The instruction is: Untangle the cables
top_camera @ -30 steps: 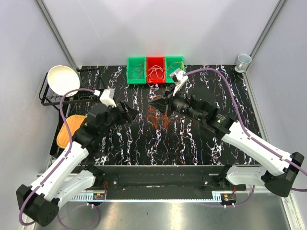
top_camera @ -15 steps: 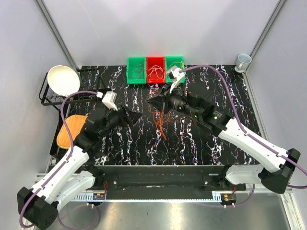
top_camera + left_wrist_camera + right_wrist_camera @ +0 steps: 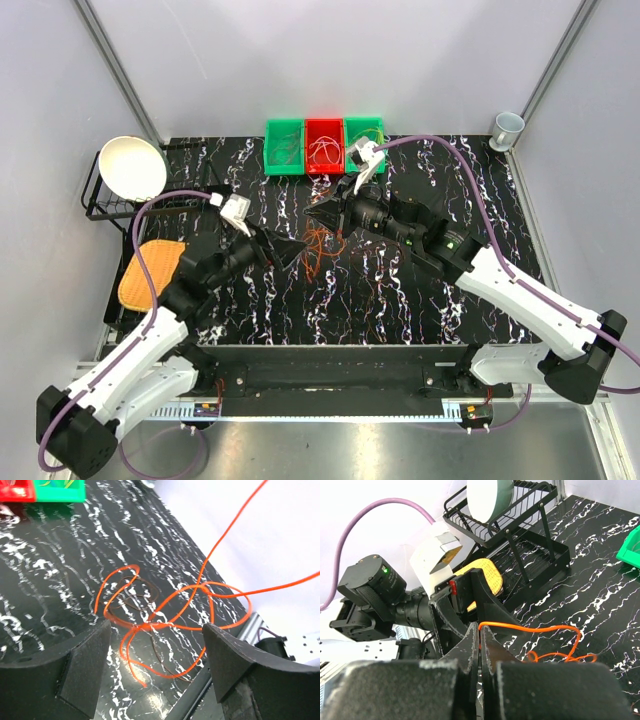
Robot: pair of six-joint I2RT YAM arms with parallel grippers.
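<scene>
**A:** Where's the tangle rn?

**B:** The orange cable point(image 3: 322, 243) hangs over about mid-table point(image 3: 420, 300), w/ the bins point(image 3: 324, 170) at its 12 o'clock. One strand runs up into your right gripper point(image 3: 320, 213). That one comes in from 3 o'clock, jaws pinched tight on the strand. The rest hangs in loops in the air, w/ a thin dark wire point(image 3: 155, 592) on the table below them.

**A:** And the left?

**B:** The left gripper point(image 3: 296, 247) is at the tangle's 8 o'clock, jaws wide, nothing in them. Wrist view puts the knot point(image 3: 149, 626) right btw the fingers. Can't tell if they touch the cable yet.

**A:** What bites us?

**B:** Three things, IMO.
- If you clamp the left on the knot itself & pull the arms apart, the crossing prob cinches tighter instead of opening. Take one loop beside it.
- The dark wire sits on the table below, so if the loops come down on it, one pinch may catch both and lift them together.
- The strand looks thin & springy. Pull hard and it could slip out of the right pinch, or whip the loops toward the table edge at 6 o'clock.
</scene>
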